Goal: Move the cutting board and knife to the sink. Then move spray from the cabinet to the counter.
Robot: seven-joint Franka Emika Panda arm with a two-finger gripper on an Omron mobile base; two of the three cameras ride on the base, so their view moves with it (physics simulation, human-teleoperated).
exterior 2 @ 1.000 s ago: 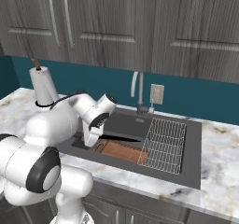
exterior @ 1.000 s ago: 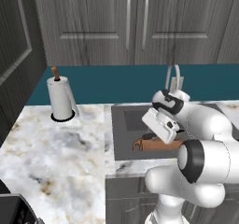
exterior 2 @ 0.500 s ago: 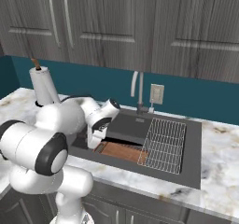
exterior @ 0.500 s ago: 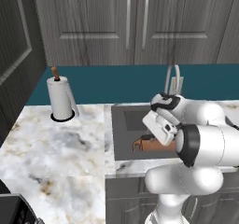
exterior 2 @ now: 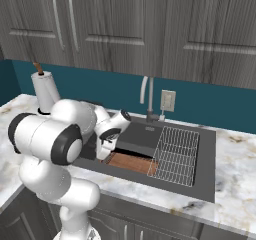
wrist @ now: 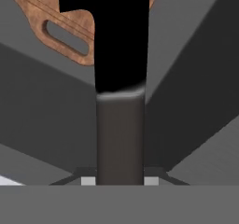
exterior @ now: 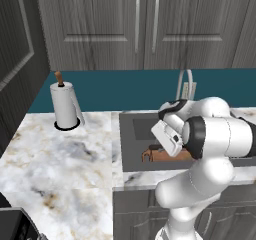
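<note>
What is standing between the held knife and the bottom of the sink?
The cutting board already lies in the sink, right beyond the knife in the tool; its blade would land on the board.

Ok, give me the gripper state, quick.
Gripper: shut on the knife by its handle, over the cutting board in the sink.

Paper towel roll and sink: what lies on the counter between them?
Nothing. In the left base view, the marble counter between the roll and the sink is bare; the right base view has the arm in front of that stretch.
</note>
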